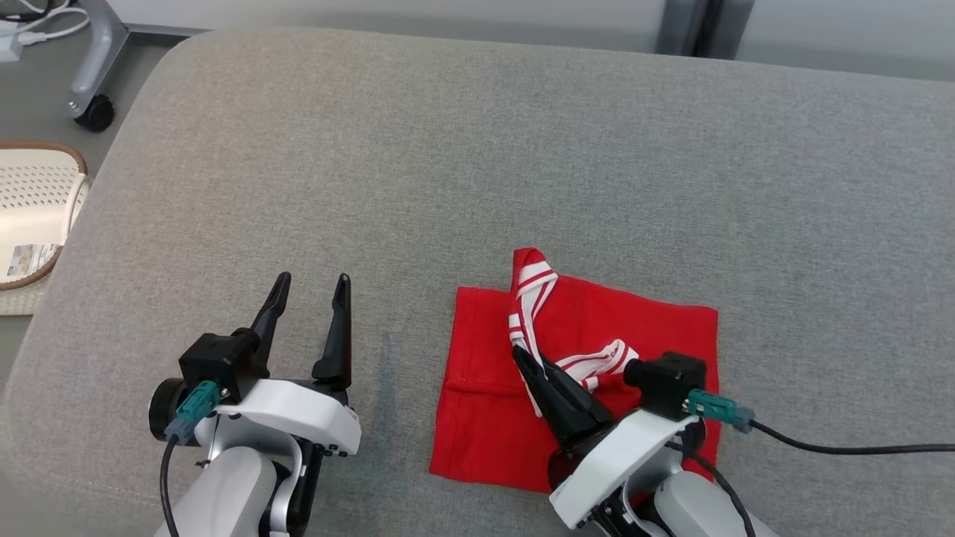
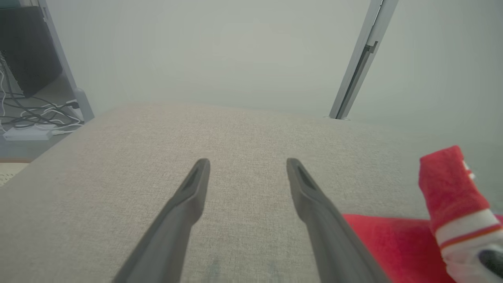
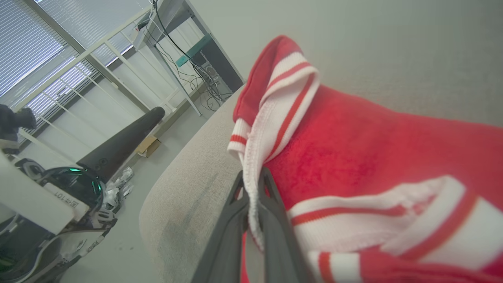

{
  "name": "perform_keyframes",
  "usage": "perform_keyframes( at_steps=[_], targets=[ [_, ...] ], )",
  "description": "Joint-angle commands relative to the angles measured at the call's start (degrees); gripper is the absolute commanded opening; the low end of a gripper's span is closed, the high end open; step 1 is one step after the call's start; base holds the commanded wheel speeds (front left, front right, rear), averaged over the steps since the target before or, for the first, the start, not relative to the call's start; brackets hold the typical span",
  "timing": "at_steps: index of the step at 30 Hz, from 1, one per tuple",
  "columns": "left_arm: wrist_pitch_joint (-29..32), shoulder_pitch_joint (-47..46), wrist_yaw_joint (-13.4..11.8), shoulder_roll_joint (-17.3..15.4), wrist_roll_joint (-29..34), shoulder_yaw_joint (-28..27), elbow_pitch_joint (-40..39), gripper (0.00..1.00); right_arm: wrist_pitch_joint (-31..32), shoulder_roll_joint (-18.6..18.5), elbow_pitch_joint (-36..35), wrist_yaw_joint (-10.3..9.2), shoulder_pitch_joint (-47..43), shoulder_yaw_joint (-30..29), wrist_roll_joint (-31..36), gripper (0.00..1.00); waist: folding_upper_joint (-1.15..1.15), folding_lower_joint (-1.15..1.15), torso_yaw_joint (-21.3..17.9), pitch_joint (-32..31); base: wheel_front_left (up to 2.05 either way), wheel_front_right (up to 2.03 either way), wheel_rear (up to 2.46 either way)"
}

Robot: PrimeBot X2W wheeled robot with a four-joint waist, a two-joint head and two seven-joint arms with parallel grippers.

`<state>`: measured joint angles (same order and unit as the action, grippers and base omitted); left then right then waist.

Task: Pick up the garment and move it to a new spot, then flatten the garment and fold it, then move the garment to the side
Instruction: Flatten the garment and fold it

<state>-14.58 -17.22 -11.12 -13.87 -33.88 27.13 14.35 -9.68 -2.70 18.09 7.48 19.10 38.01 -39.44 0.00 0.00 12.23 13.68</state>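
Closest to me, my right gripper [image 1: 518,353] is clamped on the white-and-red striped trim [image 1: 531,291] of the red garment [image 1: 642,321], with my two fingers pressed together and the ribbed edge running up between them. I judge the trim is a sensible place to hold: it is a firm, thick border, so pulling on it should draw out the whole piece rather than just bunching the thin cloth. From the pinch the striped band rises off the flat red body and flops over. The body lies as a rough rectangle on the grey cushion [image 1: 477,149], near its front edge and right of the middle. Level with it, my left gripper [image 1: 312,282] hovers over bare cushion just left of the garment. Its fingers are spread wide and it holds nothing. I read that as waiting to take a second edge, since flattening will likely need two holds. Beyond the cloth the cushion runs on bare, which leaves room for a new spot. Farther off on the floor to my left sit a pale perforated basket [image 1: 37,201] and a wheeled stand [image 1: 95,112].
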Motion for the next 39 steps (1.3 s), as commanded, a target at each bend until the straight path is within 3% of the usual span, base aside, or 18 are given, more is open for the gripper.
perform_keyframes(
  at_steps=[1, 3, 4, 5, 6, 15, 20, 29, 39],
  targets=[
    [-0.1, -1.2, 0.3, 0.0, 0.3, 0.0, 0.4, 1.0, -1.0, -0.3, 1.5, 0.04, 1.5, 0.9, -1.1, 0.0, 0.0, 0.0, 0.9, 0.8, 0.0, 0.0, 0.0],
    [-0.2, -1.4, 0.5, 0.5, 0.4, 0.1, 0.8, 1.0, -2.0, -0.3, 4.6, 0.04, 3.4, 3.0, -3.1, 0.0, 0.0, 0.0, 1.3, 1.2, 0.0, 0.0, 0.0],
    [-0.3, -1.5, 0.5, 0.6, 0.4, 0.0, 0.9, 1.0, -2.3, -0.2, 4.9, 0.04, 4.1, 4.0, -4.1, 0.35, 0.0, 0.0, 1.4, 1.3, 0.0, 0.0, 0.0],
    [-0.3, -1.7, 0.6, 0.7, 0.5, 0.0, 1.0, 1.0, -2.5, -0.2, 5.5, 0.04, 4.8, 4.8, -4.7, 0.53, 0.0, 0.0, 1.4, 1.4, 0.0, 0.0, 0.0],
    [-0.3, -1.8, 0.7, 0.7, 0.6, 0.1, 1.2, 1.0, -2.8, -0.3, 6.1, 0.04, 5.4, 5.5, -5.3, 1.0, 0.0, 0.0, 1.4, 1.5, 0.0, 0.0, 0.0],
    [-0.5, -1.9, 0.8, 0.7, 0.8, -0.7, 1.6, 1.0, -4.8, -0.3, 3.6, 0.04, 8.8, 11.7, -9.9, 1.0, 0.0, 0.0, 0.3, 1.4, 0.0, 0.0, 0.0],
    [-0.5, -1.4, 0.3, 0.0, 1.1, -1.4, 1.2, 1.0, -5.5, -0.4, -2.3, 0.04, 9.6, 12.4, -6.3, 1.0, 0.0, 0.0, -1.4, 0.4, 0.0, 0.0, 0.0],
    [-0.5, -0.8, -0.6, -1.7, 1.3, -2.7, -0.2, 1.0, -5.5, -2.7, -15.1, 0.03, 1.6, -2.5, 5.3, 1.0, 0.0, 0.0, -4.4, -1.2, 0.0, 0.0, 0.0],
    [-0.1, 1.6, -2.2, -4.4, 1.4, -3.8, -2.2, 1.0, -5.5, -5.0, -18.1, 0.04, -7.5, -20.8, 15.0, 1.0, 0.0, 0.0, -7.8, -3.2, 0.0, 0.0, 0.0]
  ],
)
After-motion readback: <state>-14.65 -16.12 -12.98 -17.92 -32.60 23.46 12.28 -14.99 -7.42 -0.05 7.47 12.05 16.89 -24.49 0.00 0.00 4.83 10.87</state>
